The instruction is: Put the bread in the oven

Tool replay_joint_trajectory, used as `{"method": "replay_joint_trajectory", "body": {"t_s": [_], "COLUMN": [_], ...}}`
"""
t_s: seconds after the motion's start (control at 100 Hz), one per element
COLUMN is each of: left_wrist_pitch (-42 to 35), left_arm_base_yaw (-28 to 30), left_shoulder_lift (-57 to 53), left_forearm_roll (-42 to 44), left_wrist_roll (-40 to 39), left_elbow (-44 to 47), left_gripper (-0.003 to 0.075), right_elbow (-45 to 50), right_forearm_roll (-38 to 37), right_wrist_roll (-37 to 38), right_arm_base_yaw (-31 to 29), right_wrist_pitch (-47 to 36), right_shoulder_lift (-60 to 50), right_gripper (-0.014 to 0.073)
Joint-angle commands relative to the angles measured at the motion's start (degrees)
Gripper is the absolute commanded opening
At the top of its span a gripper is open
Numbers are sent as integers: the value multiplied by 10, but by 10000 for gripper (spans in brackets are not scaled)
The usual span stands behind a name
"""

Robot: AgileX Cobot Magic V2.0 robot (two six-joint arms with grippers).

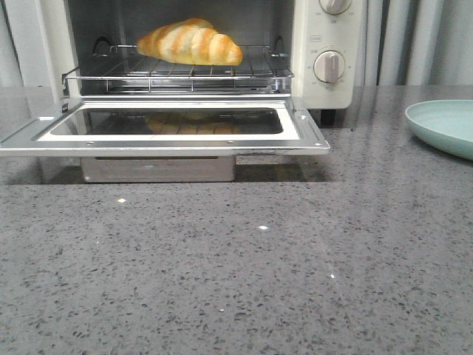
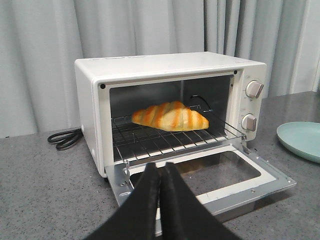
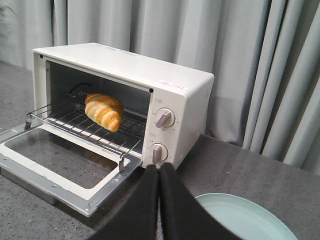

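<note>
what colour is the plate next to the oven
Pale mint green plate, plain with no pattern; clearest in the front view.

Bread on open oven's rack

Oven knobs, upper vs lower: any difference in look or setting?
In the right wrist view the upper knob has its grip bar tilted diagonally, while the lower knob has its bar close to upright. In the front view the upper knob is cut off by the frame edge; the lower knob sits in full view, ringed by dial markings. Both are round, pale, and stacked on the oven panel right of the cavity.
</note>
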Motion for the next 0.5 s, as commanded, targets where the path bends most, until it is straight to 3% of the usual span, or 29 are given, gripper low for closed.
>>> {"method": "replay_joint_trajectory", "body": {"t_s": [0.0,0.24,0.4,0.49], "left_wrist_pitch": [-46,-51,-189,-223], "left_arm_base_yaw": [0,3,50,82], "left_shoulder_lift": [6,3,-13,-28], "left_forearm_roll": [-8,71,117,117], "left_wrist_roll": [-5,-1,0,0], "left_elbow": [-14,-4,89,142], "left_gripper": [-21,-22,-21,-22], "right_elbow": [-12,-12,-12,-12], "right_forearm_roll": [-21,-21,-21,-21], "right_wrist_roll": [1,1,1,1], "right_arm_base_yaw": [-4,-4,-4,-4], "right_wrist_pitch": [-37,-37,-37,-37], "right_shoulder_lift": [6,6,6,6], "right_gripper": [-48,-48,-48,-48]}}
